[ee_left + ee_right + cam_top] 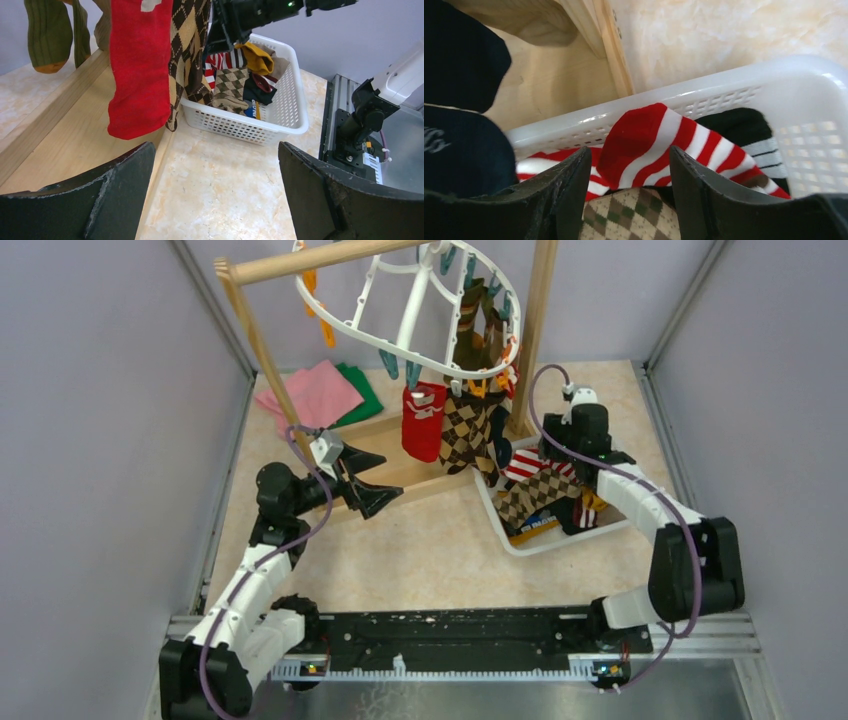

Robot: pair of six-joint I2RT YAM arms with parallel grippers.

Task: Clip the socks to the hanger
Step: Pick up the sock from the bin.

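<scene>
The white oval hanger (405, 302) hangs tilted from the wooden rack. Clipped to it are a red sock (423, 422), a brown argyle sock (466, 432) and brown-green striped socks (478, 328). More socks lie in the white basket (497, 515). My right gripper (629, 160) is open just above them. Under it are a red-and-white striped sock (659, 132) and an argyle sock (626, 215), and nothing is pinched. My left gripper (215, 165) stands wide open and empty over the tabletop, near the hanging red sock (140, 65).
Folded pink (318, 395) and green (364, 390) cloths lie at the back left. The wooden rack's base board (60, 135) runs beside my left gripper, and its right post (538, 330) stands behind the basket. A navy sock (459, 150) hangs left of my right fingers.
</scene>
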